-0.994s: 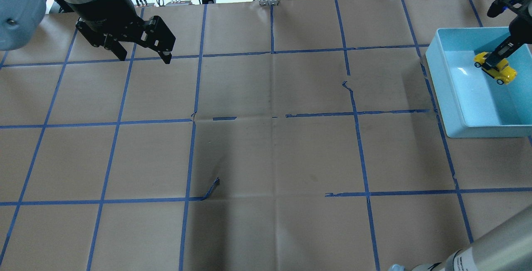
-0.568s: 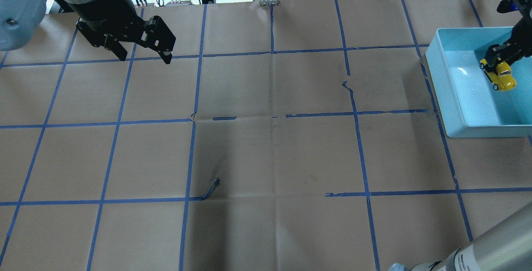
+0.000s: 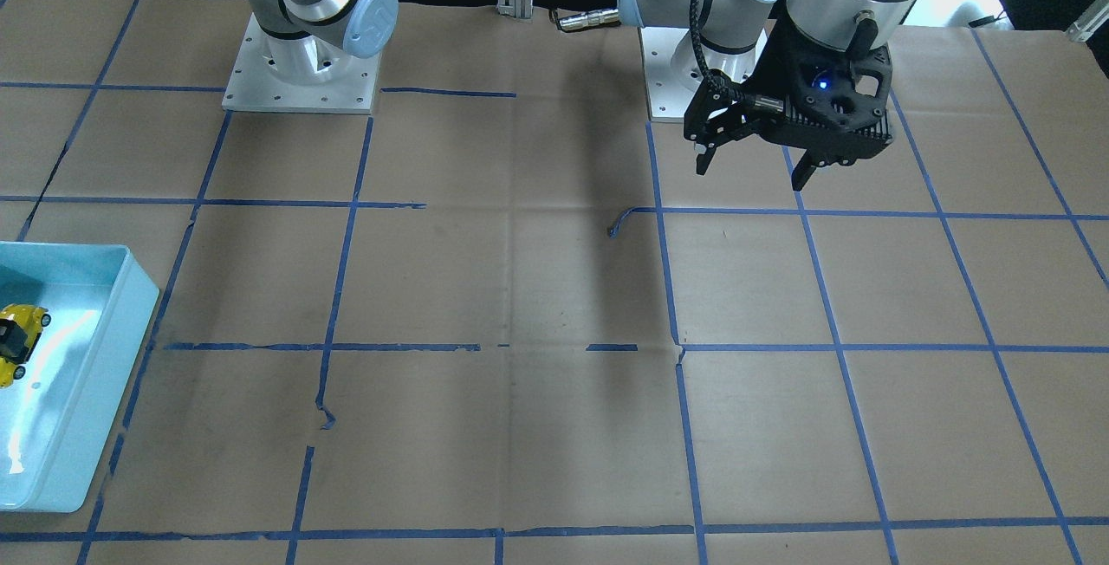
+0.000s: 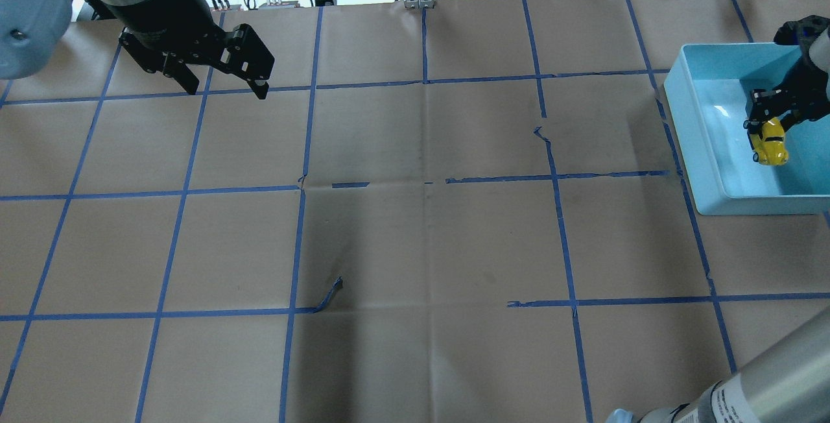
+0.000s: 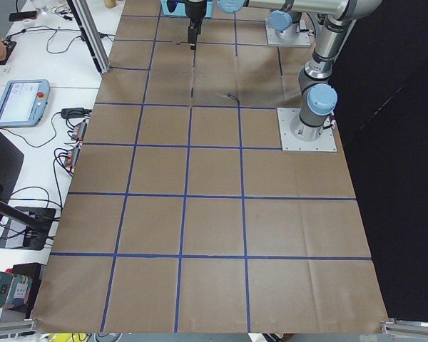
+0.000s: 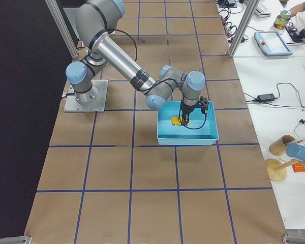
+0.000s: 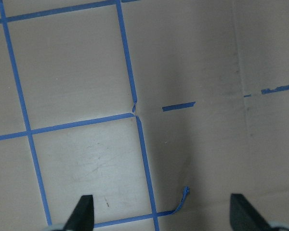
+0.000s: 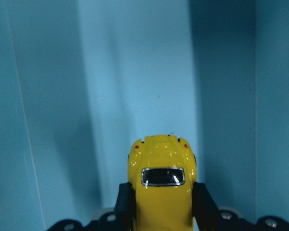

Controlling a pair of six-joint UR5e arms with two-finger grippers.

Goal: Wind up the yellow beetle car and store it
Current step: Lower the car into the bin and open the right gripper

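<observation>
Yellow beetle car [image 8: 161,192] tight between the right fingers [image 8: 124,202], inside the blue tray [image 4: 758,206]; left fingers [image 7: 84,212] apart.

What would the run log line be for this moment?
right gripper: shut on car | car: held inside blue bin | left gripper: open, empty

We find the bin [image 4: 752,205] on the counter, on the robot's right. Inside the bin's walls is the toy car [image 4: 769,144], clasped on both sides by the right tool [image 4: 764,123], which reaches down into the bin. The left tool [image 4: 227,93] hangs over the counter, well apart from the bin, far to its left.
</observation>
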